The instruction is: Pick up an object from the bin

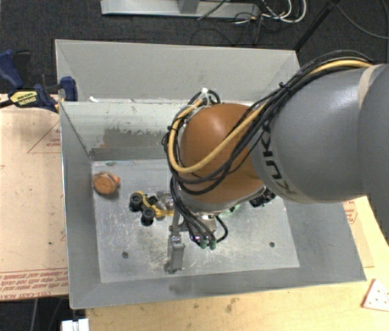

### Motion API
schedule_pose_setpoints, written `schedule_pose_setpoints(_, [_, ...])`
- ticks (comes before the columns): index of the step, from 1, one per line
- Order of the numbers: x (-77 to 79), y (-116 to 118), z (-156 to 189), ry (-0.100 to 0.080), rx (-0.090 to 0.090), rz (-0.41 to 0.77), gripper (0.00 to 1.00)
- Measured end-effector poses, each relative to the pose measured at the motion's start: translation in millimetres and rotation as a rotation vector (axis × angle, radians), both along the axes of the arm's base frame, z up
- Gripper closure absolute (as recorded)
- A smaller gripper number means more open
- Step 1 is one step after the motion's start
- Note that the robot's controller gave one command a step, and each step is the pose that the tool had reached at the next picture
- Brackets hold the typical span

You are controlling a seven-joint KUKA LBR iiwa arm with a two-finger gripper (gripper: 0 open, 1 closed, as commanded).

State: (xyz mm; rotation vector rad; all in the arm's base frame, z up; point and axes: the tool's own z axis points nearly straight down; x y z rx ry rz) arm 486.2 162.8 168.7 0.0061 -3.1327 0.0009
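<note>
Nearest the front wall of the grey metal bin, the claw was seen lowered to the bin's floor, a little left of the middle. It was presented as one narrow grey upright piece, tip down on or just above the bare metal. How wide it stood could not be told, nor whether anything was gripped in it.

Just behind the claw and slightly to its left, a small black-and-yellow thing was seen lying on the floor, near the claw but apart from it. Farther left and a little farther back, a brown round thing was seen lying flat by itself, close to the left wall and well apart from the claw.

Above the claw, the wrist was covered by a rounded orange cover, around which yellow and black cables were looped. The thick grey arm was extended in from the right, across the right half of the bin and over its right wall.
</note>
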Motion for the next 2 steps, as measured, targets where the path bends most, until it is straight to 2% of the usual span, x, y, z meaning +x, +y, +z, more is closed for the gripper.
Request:
schedule_pose_setpoints(1, [2.0, -1, 4, -0.007, 0.001, -0.004, 0.00])
schedule_pose_setpoints(2, [45.0, -25, 11, -0.009, 0.002, -0.075, 0.00])
